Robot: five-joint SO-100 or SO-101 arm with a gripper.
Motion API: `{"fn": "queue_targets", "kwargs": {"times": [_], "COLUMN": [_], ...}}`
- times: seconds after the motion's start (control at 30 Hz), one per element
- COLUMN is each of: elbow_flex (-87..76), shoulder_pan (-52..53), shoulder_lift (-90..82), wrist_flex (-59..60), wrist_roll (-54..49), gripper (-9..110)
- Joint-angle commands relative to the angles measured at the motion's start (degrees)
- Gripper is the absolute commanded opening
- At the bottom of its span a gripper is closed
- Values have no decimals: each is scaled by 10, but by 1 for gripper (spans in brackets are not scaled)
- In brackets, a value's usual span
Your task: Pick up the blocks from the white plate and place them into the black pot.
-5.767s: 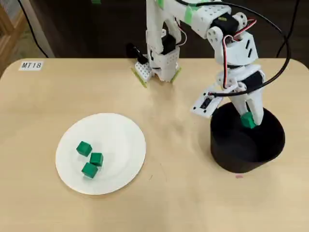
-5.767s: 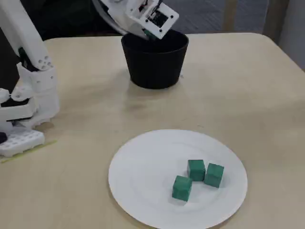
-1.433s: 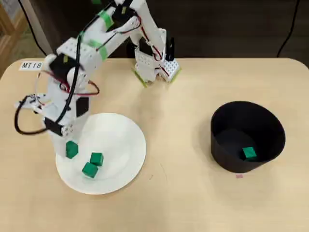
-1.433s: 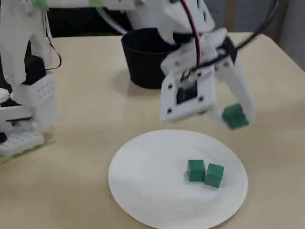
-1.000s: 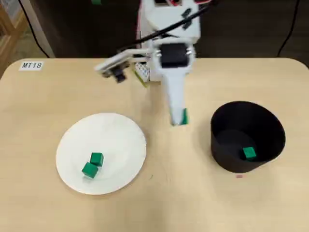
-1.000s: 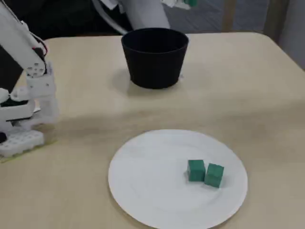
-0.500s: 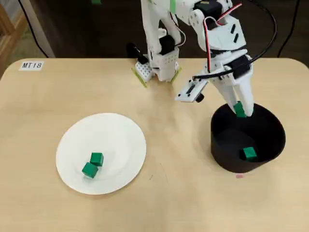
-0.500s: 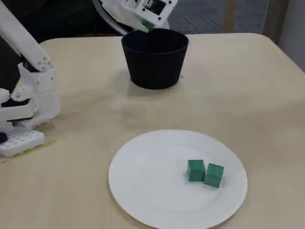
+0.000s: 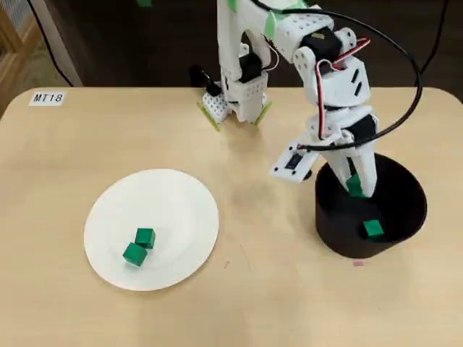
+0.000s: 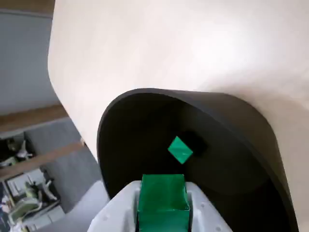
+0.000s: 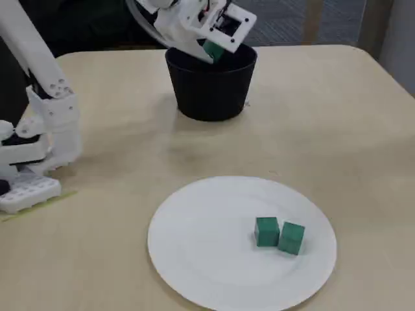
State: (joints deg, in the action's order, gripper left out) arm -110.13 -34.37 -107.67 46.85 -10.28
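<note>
My gripper (image 9: 355,186) (image 11: 213,50) hangs over the black pot (image 9: 405,210) (image 11: 211,91) (image 10: 231,130), shut on a green block (image 9: 354,186) (image 10: 161,199) (image 11: 213,50) just inside the rim. Another green block (image 9: 373,229) (image 10: 180,150) lies on the pot's floor. Two green blocks (image 9: 145,238) (image 9: 134,254) (image 11: 266,231) (image 11: 292,237) sit side by side on the white plate (image 9: 181,210) (image 11: 194,240); in the overhead view they are in its lower left part.
The arm's white base (image 9: 239,90) (image 11: 39,142) stands at the table's back edge in the overhead view. A white label reading MT18 (image 9: 47,97) lies at the back left corner. A small pink mark (image 9: 358,264) sits just in front of the pot.
The gripper has carried a block from the plate across to the pot and, in the last half second, lowered it a little past the rim. Two blocks stay on the plate.
</note>
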Motion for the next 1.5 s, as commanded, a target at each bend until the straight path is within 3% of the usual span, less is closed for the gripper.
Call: {"fn": "queue_targets", "kwargs": {"times": [0.0, 0.17, 0.23, 0.4, 0.6, 0.73, 1.0, 1.47], "elbow_flex": [41, 70, 82, 165, 346, 446, 492, 528], "shoulder_pan": [4, 7, 8, 33, 154, 272, 472, 550], "shoulder_lift": [-11, -14, -14, -11, 46, 127, 218, 348], "wrist_flex": [17, 57, 68, 134, 258, 312, 367, 396], "wrist_roll": [-28, -39, -39, -40, -7, 94, 344, 696], "gripper": [24, 29, 24, -2, -2, -2, -2, -2]}}
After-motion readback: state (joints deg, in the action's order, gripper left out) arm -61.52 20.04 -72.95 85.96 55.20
